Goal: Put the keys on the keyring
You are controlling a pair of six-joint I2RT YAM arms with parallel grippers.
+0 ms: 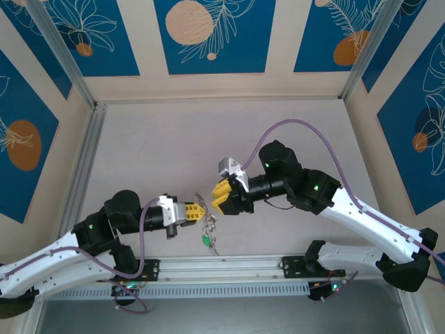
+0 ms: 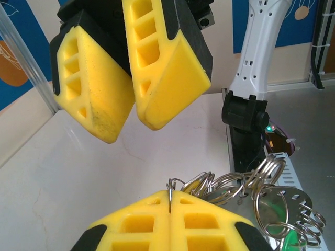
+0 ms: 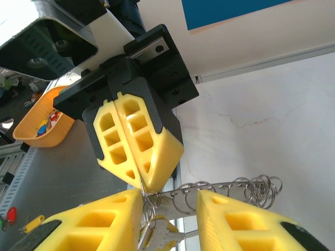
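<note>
The keyring (image 1: 208, 224) hangs just below the centre of the overhead view, above the desk (image 1: 139, 153), with a green-headed key (image 1: 207, 240) dangling under it. The left gripper (image 1: 201, 209) pinches its wire from the left, jaws closed. The right gripper (image 1: 217, 195) is nearest, just to the upper right, jaws open and empty. In its wrist view, the looped wire runs sideways across their gap.

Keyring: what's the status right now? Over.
Left gripper shut on the keyring. Right gripper open, fingers just short of it. Keys hanging beneath, nothing blocking.
</note>
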